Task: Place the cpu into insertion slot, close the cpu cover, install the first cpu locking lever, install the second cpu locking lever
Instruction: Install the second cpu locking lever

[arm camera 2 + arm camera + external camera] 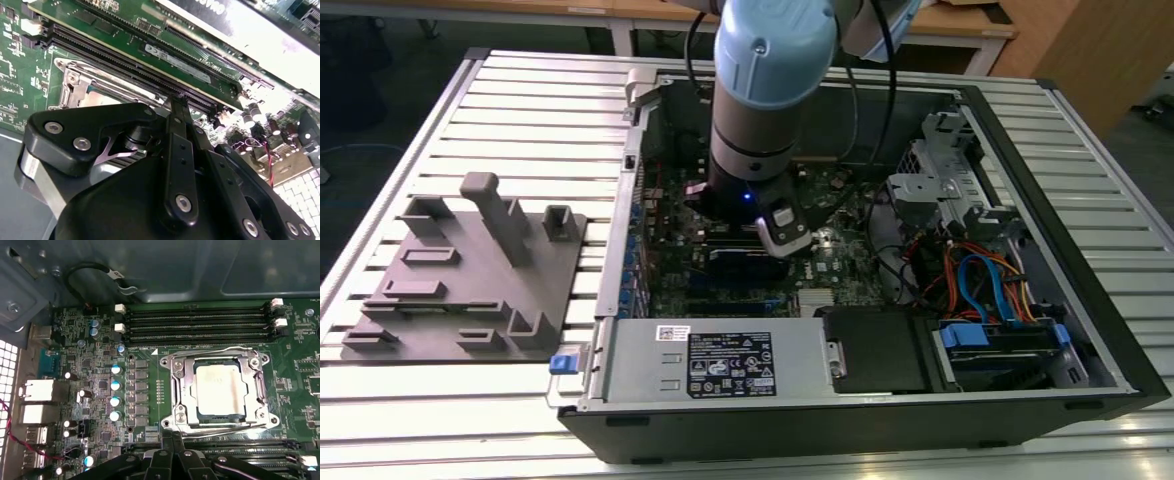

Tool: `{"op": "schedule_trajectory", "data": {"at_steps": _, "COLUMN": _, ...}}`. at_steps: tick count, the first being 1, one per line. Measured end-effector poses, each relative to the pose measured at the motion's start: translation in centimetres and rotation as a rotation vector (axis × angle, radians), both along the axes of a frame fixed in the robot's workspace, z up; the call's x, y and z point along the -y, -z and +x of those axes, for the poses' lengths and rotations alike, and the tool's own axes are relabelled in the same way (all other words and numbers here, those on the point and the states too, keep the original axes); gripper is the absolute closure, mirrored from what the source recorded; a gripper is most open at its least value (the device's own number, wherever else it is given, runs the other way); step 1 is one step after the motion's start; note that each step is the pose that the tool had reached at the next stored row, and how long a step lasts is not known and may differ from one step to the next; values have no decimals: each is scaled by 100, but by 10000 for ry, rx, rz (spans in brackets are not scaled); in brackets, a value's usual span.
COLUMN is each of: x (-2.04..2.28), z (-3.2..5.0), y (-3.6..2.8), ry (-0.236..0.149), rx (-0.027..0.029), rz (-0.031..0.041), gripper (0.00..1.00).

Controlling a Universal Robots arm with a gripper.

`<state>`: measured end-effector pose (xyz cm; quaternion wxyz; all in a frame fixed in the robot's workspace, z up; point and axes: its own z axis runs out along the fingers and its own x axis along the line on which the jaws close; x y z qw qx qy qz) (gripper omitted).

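Sitting in the insertion slot [220,392], the cpu [220,389] has the cpu cover [181,390] down around it, w/ wire levers along both long edges. Gripper [172,440] hovers at 6 o'clock of the slot, fingers pinched together, holding nothing. Risk, I'd judge: a fingertip slipping off a lever onto the memory slots [200,322] at 12 o'clock, or onto the capacitors [115,392] at 9.

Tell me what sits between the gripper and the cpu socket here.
In the first wrist view, the gripper is right at the near edge of the cpu cover, which lies over the cpu; only a wire locking lever runs between them.
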<state>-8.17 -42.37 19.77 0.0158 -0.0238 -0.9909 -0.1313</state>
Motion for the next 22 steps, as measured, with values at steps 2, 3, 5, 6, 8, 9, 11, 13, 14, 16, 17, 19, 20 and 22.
{"op": "schedule_trajectory", "data": {"at_steps": 2, "x": 0, "z": -1, "y": 10, "ry": 0, "rx": 1, "rz": 85, "gripper": 90}}
{"op": "schedule_trajectory", "data": {"at_steps": 3, "x": 0, "z": -2, "y": 13, "ry": 0, "rx": 1, "rz": 120, "gripper": 90}}
{"op": "schedule_trajectory", "data": {"at_steps": 5, "x": 0, "z": -5, "y": 21, "ry": -2, "rx": 0, "rz": 181, "gripper": 90}}
{"op": "schedule_trajectory", "data": {"at_steps": 6, "x": 0, "z": -7, "y": 26, "ry": -3, "rx": 1, "rz": 207, "gripper": 90}}
{"op": "schedule_trajectory", "data": {"at_steps": 8, "x": 0, "z": -11, "y": 36, "ry": -2, "rx": 0, "rz": 254, "gripper": 90}}
{"op": "schedule_trajectory", "data": {"at_steps": 9, "x": 0, "z": -14, "y": 41, "ry": -1, "rx": 0, "rz": 280, "gripper": 90}}
{"op": "schedule_trajectory", "data": {"at_steps": 11, "x": 0, "z": -19, "y": 50, "ry": -1, "rx": 0, "rz": 324, "gripper": 90}}
{"op": "schedule_trajectory", "data": {"at_steps": 13, "x": 0, "z": -25, "y": 57, "ry": 0, "rx": -2, "rz": 359, "gripper": 90}}
{"op": "schedule_trajectory", "data": {"at_steps": 14, "x": 0, "z": -28, "y": 60, "ry": -1, "rx": -1, "rz": 376, "gripper": 90}}
{"op": "schedule_trajectory", "data": {"at_steps": 16, "x": 0, "z": -32, "y": 67, "ry": -2, "rx": 0, "rz": 409, "gripper": 90}}
{"op": "schedule_trajectory", "data": {"at_steps": 17, "x": 0, "z": -33, "y": 68, "ry": -2, "rx": 0, "rz": 419, "gripper": 90}}
{"op": "schedule_trajectory", "data": {"at_steps": 19, "x": -2, "z": -34, "y": 71, "ry": -1, "rx": 0, "rz": 435, "gripper": 90}}
{"op": "schedule_trajectory", "data": {"at_steps": 20, "x": -3, "z": -34, "y": 71, "ry": -1, "rx": 0, "rz": 438, "gripper": 90}}
{"op": "schedule_trajectory", "data": {"at_steps": 22, "x": -7, "z": -35, "y": 73, "ry": -1, "rx": 1, "rz": 447, "gripper": 90}}
